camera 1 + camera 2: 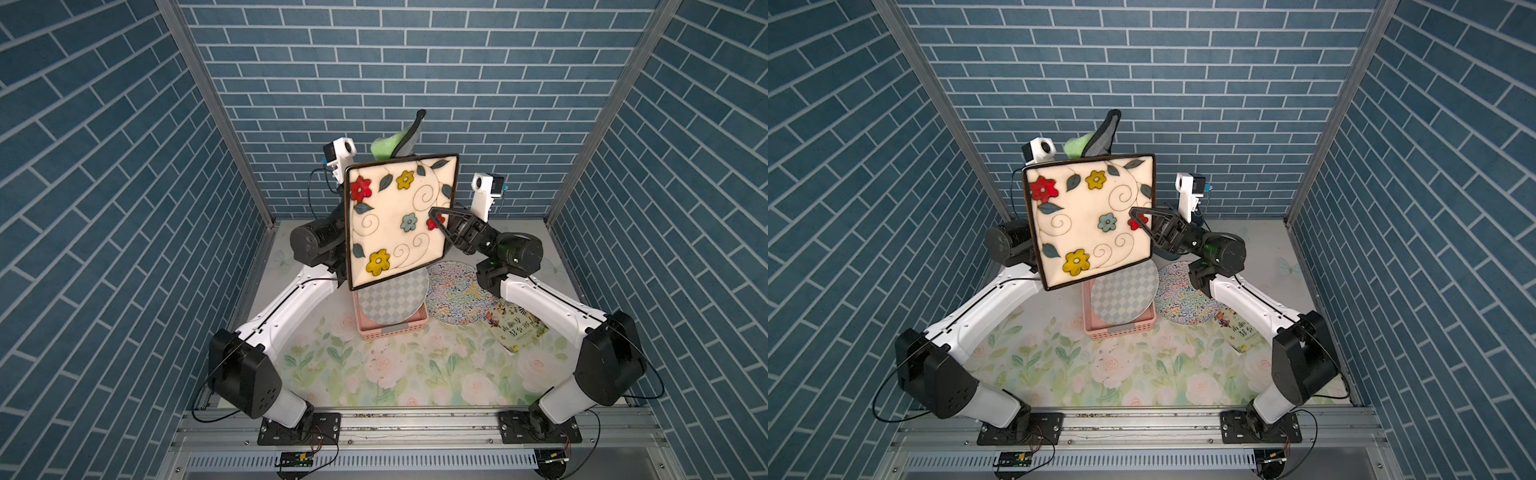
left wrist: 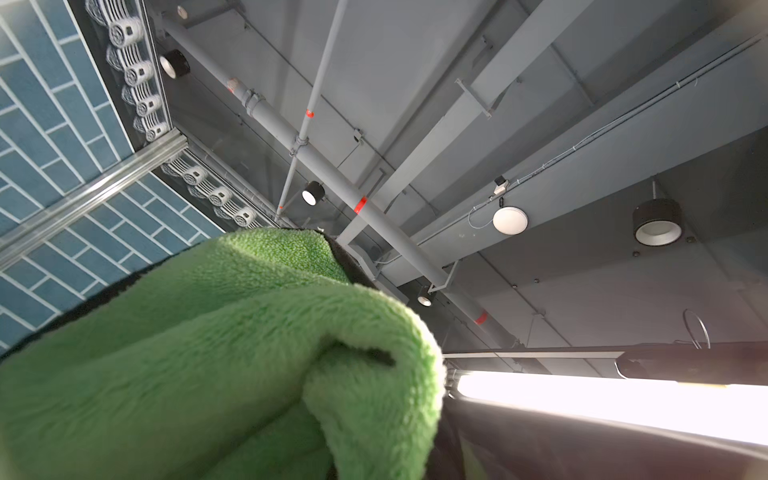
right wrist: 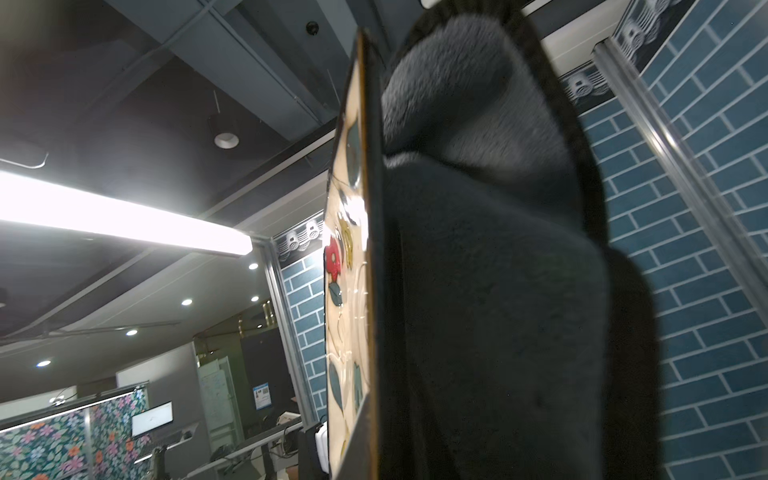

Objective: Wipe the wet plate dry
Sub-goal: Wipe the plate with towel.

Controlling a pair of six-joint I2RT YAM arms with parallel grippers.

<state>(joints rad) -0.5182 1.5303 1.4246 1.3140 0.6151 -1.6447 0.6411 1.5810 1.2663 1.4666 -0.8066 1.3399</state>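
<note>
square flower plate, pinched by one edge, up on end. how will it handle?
Likely rigid: the square plate looks flat though the right gripper pinches just one edge. Probably slippery: its glaze shines in the right wrist view. A push from the cloth behind it could twist it in that narrow grip.

The left hand hides behind the square plate (image 1: 399, 220); the cloth (image 1: 386, 147) behind it seems mostly covered.

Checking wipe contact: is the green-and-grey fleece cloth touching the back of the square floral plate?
Touching. Right wrist view: the green-and-grey fleece cloth presses flush against the back of the square floral plate, no gap.
</note>
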